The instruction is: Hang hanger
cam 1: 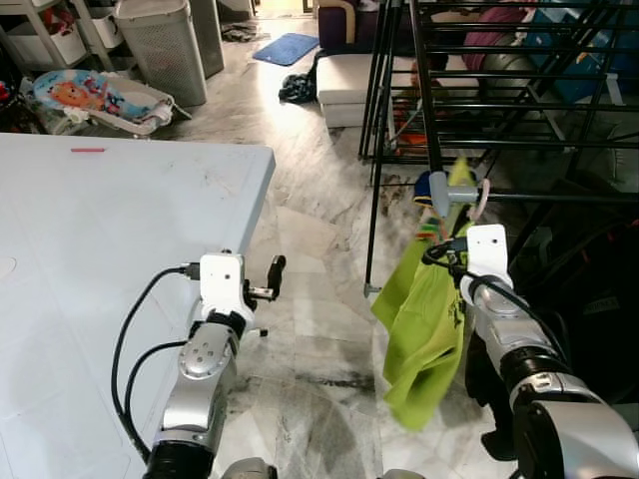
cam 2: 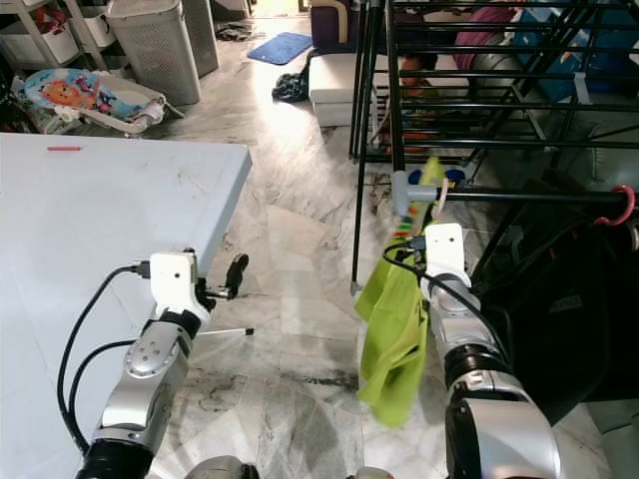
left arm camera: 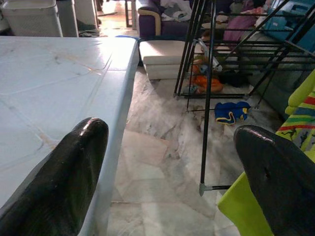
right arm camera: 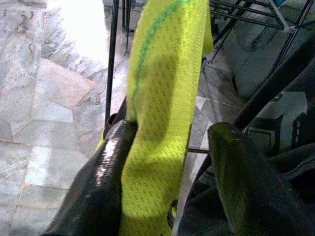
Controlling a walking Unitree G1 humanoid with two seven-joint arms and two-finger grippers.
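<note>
A lime-green garment point(cam 1: 424, 319) hangs from a hanger whose pale pink hook point(cam 1: 483, 200) sits at the horizontal bar point(cam 1: 559, 197) of the black drying rack, beside a grey joint point(cam 1: 439, 193). My right gripper point(right arm camera: 172, 129) is raised to the garment just below the hook. Its fingers stand apart, and the green cloth point(right arm camera: 162, 98) runs between them and touches one finger point(right arm camera: 106, 167). My left gripper point(left arm camera: 170, 130) is held out off the table's corner, open with nothing in it, and points forward, nearly level.
A white table point(cam 1: 100, 249) lies to my left. Dark clothes point(cam 1: 589, 279) hang on the rack at the right, with another red hook point(cam 2: 624, 205) on the same bar. A grey laundry basket point(cam 1: 165, 45) and a white cushion point(cam 1: 344, 80) stand farther back.
</note>
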